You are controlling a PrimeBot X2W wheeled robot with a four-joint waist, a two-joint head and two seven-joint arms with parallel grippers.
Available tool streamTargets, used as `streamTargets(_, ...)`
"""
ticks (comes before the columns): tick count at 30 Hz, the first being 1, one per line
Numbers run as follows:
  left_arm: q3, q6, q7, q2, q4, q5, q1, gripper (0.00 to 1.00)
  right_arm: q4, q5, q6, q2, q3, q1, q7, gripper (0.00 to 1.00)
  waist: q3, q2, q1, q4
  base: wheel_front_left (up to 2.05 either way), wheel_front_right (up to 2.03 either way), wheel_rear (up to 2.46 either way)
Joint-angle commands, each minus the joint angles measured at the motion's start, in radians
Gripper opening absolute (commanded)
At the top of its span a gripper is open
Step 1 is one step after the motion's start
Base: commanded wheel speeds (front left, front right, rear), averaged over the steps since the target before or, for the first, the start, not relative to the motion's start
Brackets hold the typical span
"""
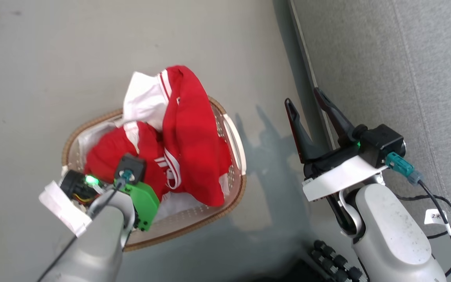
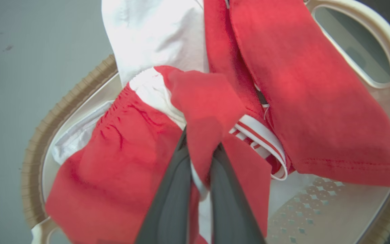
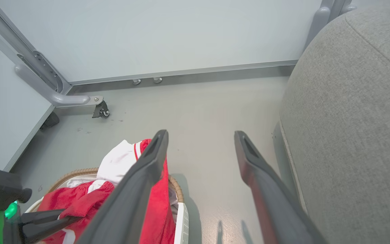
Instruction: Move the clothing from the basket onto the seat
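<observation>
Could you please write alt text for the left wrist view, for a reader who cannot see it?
The left gripper, jaws closed on a fold of red fabric, grips the clothing piled in the basket. The red and white garments drape over the cream basket's brown rim, with grey floor beyond.

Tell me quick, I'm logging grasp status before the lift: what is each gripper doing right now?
Left gripper: closed on a fold of the red clothing.
Right gripper: open, holding nothing.
</observation>
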Motion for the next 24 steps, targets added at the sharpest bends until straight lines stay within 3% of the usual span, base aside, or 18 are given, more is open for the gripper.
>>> streamTargets(1,0.001,-0.008,0.0,-0.004,-0.025,-0.008,0.035,0.0,0.007,-0.003,0.0,-0.003,-0.001,0.019,-0.005,1.0,-0.085,-0.0001,0.0,0.033,0.0,0.0,0.0)
streamTargets(24,0.027,-0.033,-0.001,-0.047,-0.511,-0.131,0.324,0.0,0.075,0.009,0.0,-0.03,-0.052,0.204,-0.005,1.0,-0.473,-0.0001,0.0,0.178,0.0,0.0,0.0)
